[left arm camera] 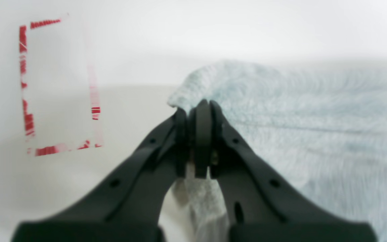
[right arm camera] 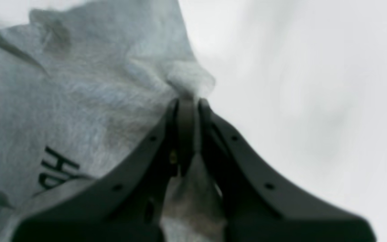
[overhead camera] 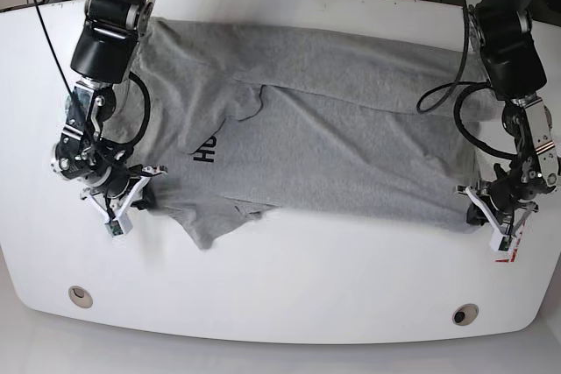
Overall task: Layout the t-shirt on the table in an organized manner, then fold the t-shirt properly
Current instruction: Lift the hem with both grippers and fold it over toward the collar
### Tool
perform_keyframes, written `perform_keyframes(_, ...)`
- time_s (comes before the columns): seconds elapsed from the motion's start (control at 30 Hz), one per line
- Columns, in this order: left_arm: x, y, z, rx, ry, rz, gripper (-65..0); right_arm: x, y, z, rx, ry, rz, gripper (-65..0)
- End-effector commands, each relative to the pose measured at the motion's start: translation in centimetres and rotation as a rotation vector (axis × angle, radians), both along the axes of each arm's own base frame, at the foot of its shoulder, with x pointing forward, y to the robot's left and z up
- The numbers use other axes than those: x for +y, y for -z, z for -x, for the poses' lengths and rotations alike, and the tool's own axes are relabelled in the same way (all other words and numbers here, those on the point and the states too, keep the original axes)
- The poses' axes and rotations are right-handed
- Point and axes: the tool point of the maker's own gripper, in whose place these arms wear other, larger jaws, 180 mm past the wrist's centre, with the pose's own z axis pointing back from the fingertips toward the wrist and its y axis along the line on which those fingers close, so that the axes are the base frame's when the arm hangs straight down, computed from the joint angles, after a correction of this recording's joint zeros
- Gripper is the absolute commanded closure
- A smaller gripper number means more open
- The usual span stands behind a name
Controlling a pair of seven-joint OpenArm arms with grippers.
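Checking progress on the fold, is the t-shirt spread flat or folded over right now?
Partly folded: the t-shirt lies doubled lengthwise on the table, one sleeve sticking out.

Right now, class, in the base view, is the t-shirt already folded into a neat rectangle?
No, the t-shirt lies spread, wrinkled, across the table, one sleeve sticking out.

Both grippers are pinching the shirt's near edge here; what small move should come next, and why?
Probably pull both hands apart and slightly toward the near table edge. The left gripper and right gripper are each shut on a corner of the t-shirt, which lies wrinkled, one sleeve crumpled.
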Motion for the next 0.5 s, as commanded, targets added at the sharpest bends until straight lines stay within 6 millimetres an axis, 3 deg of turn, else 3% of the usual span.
perform_keyframes(0.0,0.8,-3.3,-0.9,-0.078,-0.002,-0.032,0.0,-0.6,-3.0,-0.7,-0.07,-0.004,0.047,0.0)
perform_keyframes(0.3,0.1,-4.3,0.3,-0.114,0.048,-0.088,0.0,-0.6,-5.3,2.3,-0.094,-0.03,0.171,0.0)
perform_keyframes(0.47,0.9,-4.0,1.5,-0.113,0.043,-0.094,0.0,-0.5,-5.7,4.4,-0.088,-0.043,0.233,0.0)
